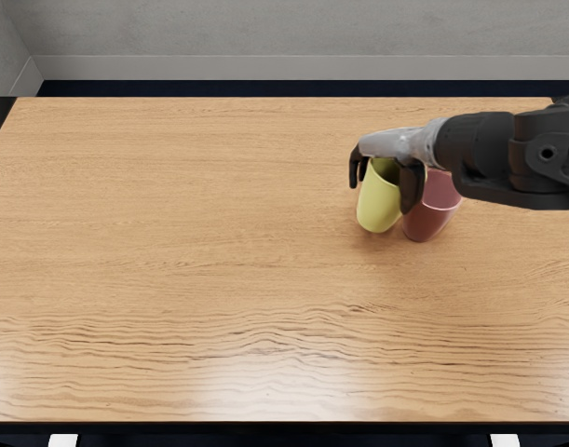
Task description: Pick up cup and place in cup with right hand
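My right hand (384, 172) reaches in from the right edge, palm down over the yellow-green cup (379, 204). Its dark fingers curl down at the cup's left rim and a thicker dark digit lies against the right side, so the cup is held between them. The cup looks roughly upright; whether its base touches the table cannot be told. Just to the right stands the pink-red cup (426, 222), its upper part partly hidden by the hand and wrist. In the view the two cups lie side by side, nearly touching.
The wooden table (191, 233) stretches widely to the left and front of the cups. Its back edge runs below a grey wall. The dark right forearm spans the area above the table's right side.
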You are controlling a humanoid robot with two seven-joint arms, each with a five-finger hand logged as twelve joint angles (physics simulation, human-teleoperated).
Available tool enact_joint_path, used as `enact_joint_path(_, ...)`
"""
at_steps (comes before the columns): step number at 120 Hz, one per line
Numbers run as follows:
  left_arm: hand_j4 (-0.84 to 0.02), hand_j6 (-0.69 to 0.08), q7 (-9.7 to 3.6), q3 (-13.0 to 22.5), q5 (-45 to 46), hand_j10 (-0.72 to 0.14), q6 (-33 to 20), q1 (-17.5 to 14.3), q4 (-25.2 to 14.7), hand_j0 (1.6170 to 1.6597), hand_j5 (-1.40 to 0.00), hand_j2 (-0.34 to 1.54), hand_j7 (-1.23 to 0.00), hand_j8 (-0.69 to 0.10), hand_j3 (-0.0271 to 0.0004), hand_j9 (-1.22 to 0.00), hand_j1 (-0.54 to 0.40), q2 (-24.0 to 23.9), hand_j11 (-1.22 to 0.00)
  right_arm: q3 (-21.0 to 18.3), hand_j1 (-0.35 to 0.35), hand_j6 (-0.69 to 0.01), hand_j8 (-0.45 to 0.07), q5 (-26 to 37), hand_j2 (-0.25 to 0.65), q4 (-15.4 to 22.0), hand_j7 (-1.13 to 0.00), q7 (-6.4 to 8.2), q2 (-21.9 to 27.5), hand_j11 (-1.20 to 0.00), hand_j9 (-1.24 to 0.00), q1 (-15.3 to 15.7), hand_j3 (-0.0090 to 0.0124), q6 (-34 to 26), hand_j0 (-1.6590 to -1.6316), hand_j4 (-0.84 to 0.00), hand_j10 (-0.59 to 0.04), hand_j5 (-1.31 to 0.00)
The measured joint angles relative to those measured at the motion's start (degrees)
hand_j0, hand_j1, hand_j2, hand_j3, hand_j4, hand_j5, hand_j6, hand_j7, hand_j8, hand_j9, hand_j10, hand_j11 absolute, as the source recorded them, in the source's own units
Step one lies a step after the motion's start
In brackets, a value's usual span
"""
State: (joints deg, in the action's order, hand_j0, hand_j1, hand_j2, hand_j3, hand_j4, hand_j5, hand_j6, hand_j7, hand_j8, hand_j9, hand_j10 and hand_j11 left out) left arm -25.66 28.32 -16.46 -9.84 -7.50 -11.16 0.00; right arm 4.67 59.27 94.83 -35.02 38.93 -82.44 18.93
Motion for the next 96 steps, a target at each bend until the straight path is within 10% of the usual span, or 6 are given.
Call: enact_joint_path(96, 0.0, -0.001, 0.0, 0.21, -0.02, 0.0, 0.0, -0.93, 0.0, 1.6581, 0.0, 0.0, 0.0, -0.001, 0.0, 0.0, 0.349, 0.0, 0.0, 0.92, 0.125, -0.314, -0.197, -7.2, 0.038, 0.62, -0.7, -0.05, 8.38, -0.73, -0.72, -8.81, -0.0003, 4.99, -1.6491, -0.515, -0.233, -0.74)
